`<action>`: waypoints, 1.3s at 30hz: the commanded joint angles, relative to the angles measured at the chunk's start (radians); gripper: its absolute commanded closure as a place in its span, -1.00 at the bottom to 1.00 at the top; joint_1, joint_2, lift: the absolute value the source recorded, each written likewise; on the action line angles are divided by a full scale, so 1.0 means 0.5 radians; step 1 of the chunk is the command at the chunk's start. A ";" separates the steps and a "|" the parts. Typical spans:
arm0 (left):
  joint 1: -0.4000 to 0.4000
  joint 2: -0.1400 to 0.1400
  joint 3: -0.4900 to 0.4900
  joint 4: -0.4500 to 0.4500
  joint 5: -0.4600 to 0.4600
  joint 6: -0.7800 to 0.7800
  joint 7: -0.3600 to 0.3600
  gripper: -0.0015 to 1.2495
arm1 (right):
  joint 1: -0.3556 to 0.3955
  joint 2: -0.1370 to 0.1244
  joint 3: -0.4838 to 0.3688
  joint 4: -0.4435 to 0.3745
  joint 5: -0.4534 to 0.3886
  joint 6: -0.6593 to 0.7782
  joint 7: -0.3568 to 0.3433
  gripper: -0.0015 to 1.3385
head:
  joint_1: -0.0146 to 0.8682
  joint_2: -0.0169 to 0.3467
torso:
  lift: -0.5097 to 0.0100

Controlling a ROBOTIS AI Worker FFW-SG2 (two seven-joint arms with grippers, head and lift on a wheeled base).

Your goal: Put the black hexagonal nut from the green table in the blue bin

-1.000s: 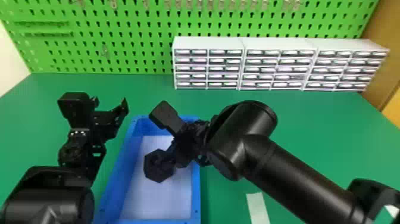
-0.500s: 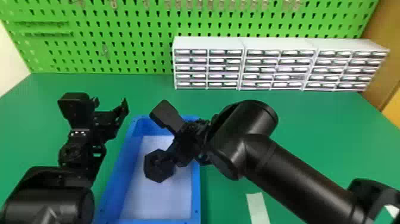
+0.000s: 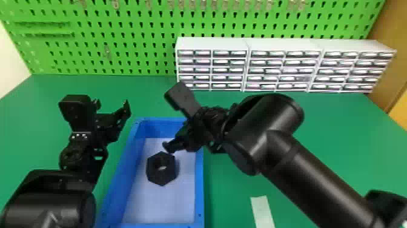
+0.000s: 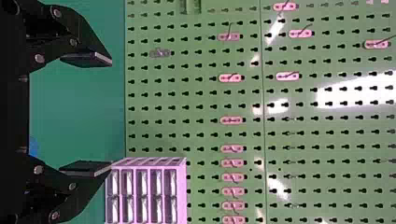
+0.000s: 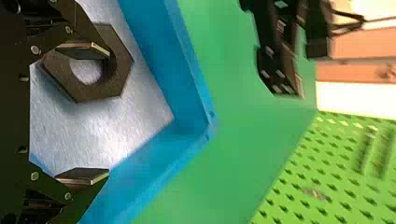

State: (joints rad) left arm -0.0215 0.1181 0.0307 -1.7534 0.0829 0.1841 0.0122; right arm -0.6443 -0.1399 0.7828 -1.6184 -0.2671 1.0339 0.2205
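Observation:
The black hexagonal nut [image 3: 154, 174] lies flat on the pale floor of the blue bin [image 3: 199, 182]. Just beyond it and to its right, over the bin's right side, is my right gripper [image 3: 178, 142], open. In the right wrist view, the right gripper [image 5: 109, 111] has its fingers spread, and one finger overlaps the view of the nut [image 5: 122, 70] inside the bin [image 5: 187, 60]. My left gripper [image 3: 112, 104] is parked left of the bin, above the table; in the left wrist view the left gripper [image 4: 111, 113] stands open, holding nothing.
White drawer cabinets [image 3: 212, 44] stand at the back of the green table [image 3: 333, 136], before a green pegboard [image 3: 136, 54]. A pale strip [image 3: 262, 210] lies right of the bin. The right arm crosses the table's right side.
My right gripper has come off the nut and moved up, away to the back and right. The nut now lies free of the fingers. The left arm has kept still.

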 commanded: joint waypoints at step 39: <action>-0.012 0.000 -0.006 0.000 0.009 0.000 0.000 -0.26 | 0.620 0.077 -1.032 -0.347 0.359 -0.746 0.071 -0.43 | 0.59 -0.62 | 0.59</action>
State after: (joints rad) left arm -0.0267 0.1181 0.0289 -1.7533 0.0866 0.1841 0.0122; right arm -0.3725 -0.1155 0.3140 -1.7917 -0.1136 0.7209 0.2567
